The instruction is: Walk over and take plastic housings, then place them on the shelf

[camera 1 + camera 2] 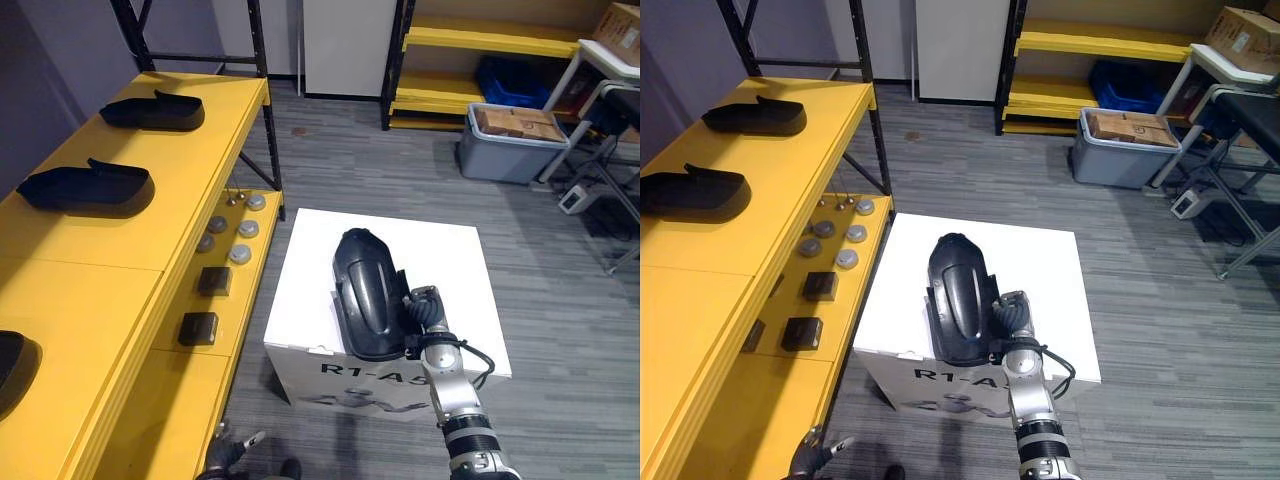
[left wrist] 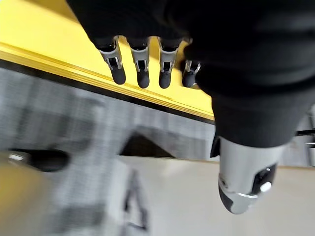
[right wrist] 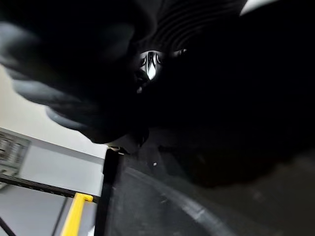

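Closest to me, the robot's left hand (image 1: 228, 455) hangs low beside the near end of the yellow shelf (image 1: 150, 230). Its fingers (image 2: 142, 69) are loosely straight and it holds nothing.

Just beyond, a white box (image 1: 440, 260) stands on the grey floor to the right of the shelf. A glossy black plastic housing (image 1: 362, 290) lies lengthwise on its top, rounded back up, with its near end reaching the box's near edge. The right hand (image 1: 424, 312) is pressed against the housing's right side near that edge. Its fingertips are lost against the dark shell, so I cannot tell whether it has a grip.

On the shelf's top surface lie more black housings. One is cut off at the near left edge (image 1: 12, 365), one sits further along the left edge (image 1: 90, 188), and one is towards the far end (image 1: 155, 110). On the lower level, along its right edge, sit two small dark blocks (image 1: 198, 328), with a cluster of round grey discs (image 1: 240, 235) beyond them.

Far across the room stands a grey bin (image 1: 510, 150). Behind it is a second yellow rack (image 1: 480, 40) with a blue crate (image 1: 510, 78) on a low level.
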Motion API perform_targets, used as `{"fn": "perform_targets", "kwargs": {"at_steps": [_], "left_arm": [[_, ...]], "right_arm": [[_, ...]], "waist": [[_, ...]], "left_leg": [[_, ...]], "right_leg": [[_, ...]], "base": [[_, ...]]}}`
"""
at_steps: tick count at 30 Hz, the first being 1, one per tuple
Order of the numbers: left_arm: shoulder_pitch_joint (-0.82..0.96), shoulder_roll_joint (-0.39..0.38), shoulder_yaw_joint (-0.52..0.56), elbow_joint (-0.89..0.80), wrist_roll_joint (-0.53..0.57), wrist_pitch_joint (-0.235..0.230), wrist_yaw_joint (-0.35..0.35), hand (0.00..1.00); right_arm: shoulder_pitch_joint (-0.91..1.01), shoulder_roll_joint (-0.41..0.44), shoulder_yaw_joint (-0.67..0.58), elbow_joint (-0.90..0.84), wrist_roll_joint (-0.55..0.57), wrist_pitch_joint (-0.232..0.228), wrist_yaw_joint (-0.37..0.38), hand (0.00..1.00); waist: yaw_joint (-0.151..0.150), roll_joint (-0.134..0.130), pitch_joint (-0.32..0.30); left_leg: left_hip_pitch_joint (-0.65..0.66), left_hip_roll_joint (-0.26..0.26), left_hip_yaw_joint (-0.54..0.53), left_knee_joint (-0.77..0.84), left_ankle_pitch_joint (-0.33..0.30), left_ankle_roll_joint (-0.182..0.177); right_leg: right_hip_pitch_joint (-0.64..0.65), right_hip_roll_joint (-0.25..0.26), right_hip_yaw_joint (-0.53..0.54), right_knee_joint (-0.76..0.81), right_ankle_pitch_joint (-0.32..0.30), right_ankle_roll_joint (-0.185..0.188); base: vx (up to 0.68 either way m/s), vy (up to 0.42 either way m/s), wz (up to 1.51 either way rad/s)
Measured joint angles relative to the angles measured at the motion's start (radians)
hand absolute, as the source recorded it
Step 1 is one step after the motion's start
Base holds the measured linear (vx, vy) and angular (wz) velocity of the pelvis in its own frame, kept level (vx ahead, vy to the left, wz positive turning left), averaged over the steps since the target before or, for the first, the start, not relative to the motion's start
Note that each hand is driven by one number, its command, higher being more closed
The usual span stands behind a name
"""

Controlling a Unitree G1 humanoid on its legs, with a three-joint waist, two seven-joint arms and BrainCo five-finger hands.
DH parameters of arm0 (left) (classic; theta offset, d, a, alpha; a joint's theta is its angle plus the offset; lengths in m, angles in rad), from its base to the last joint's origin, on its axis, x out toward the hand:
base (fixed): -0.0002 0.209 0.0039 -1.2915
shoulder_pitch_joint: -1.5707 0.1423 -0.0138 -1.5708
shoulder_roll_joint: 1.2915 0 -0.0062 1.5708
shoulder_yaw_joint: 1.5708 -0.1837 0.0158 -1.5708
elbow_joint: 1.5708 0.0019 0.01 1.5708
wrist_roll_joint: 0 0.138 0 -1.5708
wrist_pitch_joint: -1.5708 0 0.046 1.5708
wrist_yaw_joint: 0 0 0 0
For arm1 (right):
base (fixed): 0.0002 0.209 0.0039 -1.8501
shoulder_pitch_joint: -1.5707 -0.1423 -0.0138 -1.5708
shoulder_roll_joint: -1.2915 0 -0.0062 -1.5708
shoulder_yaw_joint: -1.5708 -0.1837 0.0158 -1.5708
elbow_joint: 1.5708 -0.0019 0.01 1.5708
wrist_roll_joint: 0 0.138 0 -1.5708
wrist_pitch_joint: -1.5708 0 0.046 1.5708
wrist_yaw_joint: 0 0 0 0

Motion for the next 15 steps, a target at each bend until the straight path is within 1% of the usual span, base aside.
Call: {"fn": "perform_targets", "kwargs": {"at_steps": [2,4,5,7,8,10,13,15], "left_arm": [[0.008,-0.024,0.025,-0.084,-0.008,-0.004,0.015,0.00],[0.026,-0.057,0.076,-0.237,-0.009,-0.013,0.034,0.00],[0.029,-0.063,0.087,-0.273,-0.009,-0.015,0.038,0.00],[0.029,-0.079,0.121,-0.409,-0.009,-0.028,0.059,0.00],[0.029,-0.082,0.125,-0.438,-0.009,-0.033,0.061,0.00],[0.028,-0.090,0.125,-0.550,-0.008,-0.048,0.073,0.00],[0.027,-0.102,0.113,-0.649,-0.009,-0.061,0.086,0.00],[0.024,-0.104,0.066,-0.740,-0.008,-0.076,0.099,0.00]], "right_arm": [[0.003,0.000,-0.001,-0.037,0.000,-0.001,-0.021,1.00],[0.016,0.000,-0.006,-0.124,-0.001,-0.002,-0.049,1.00],[0.020,0.000,-0.009,-0.146,-0.001,-0.006,-0.055,1.00],[0.028,0.004,-0.026,-0.228,-0.001,-0.019,-0.079,1.00],[0.028,0.006,-0.029,-0.243,-0.002,-0.023,-0.085,1.00],[0.028,0.012,-0.042,-0.285,-0.006,-0.031,-0.100,1.00],[0.033,0.020,-0.039,-0.318,-0.010,-0.031,-0.108,1.00],[0.036,0.025,-0.036,-0.347,-0.012,-0.033,-0.109,1.00]], "waist": [[0.000,0.001,0.001],[-0.001,0.001,0.001],[-0.001,0.001,0.001],[0.000,0.001,0.001],[-0.001,0.001,0.001],[-0.002,0.002,0.000],[-0.005,0.002,0.000],[-0.006,0.004,-0.001]], "left_leg": [[0.000,-0.001,-0.001,0.001,0.000,0.000],[-0.001,-0.003,-0.003,0.005,0.000,0.000],[-0.001,-0.004,-0.005,0.007,-0.001,0.000],[-0.001,-0.007,-0.007,0.015,-0.002,-0.001],[-0.001,-0.008,-0.007,0.016,-0.002,-0.001],[0.000,-0.010,-0.008,0.019,-0.002,-0.001],[0.002,-0.012,-0.010,0.020,-0.003,0.000],[0.003,-0.012,-0.015,0.021,-0.004,0.002]], "right_leg": [[0.000,-0.001,0.000,0.000,0.000,0.000],[0.003,-0.003,-0.001,0.000,0.000,0.000],[0.004,-0.003,-0.002,0.000,0.000,0.000],[0.009,-0.007,-0.004,0.001,-0.001,0.001],[0.009,-0.008,-0.004,0.001,-0.001,0.001],[0.011,-0.011,-0.004,0.001,-0.002,0.002],[0.014,-0.012,-0.007,0.003,-0.004,0.004],[0.013,-0.015,-0.013,0.014,-0.007,0.008]], "base": [[0.00,0.000,0.00],[0.01,-0.010,0.02],[0.02,-0.012,0.06],[0.00,0.000,0.00],[0.00,0.000,0.00],[0.00,0.000,0.00],[0.00,-0.001,0.02],[-0.02,-0.002,0.08]]}}
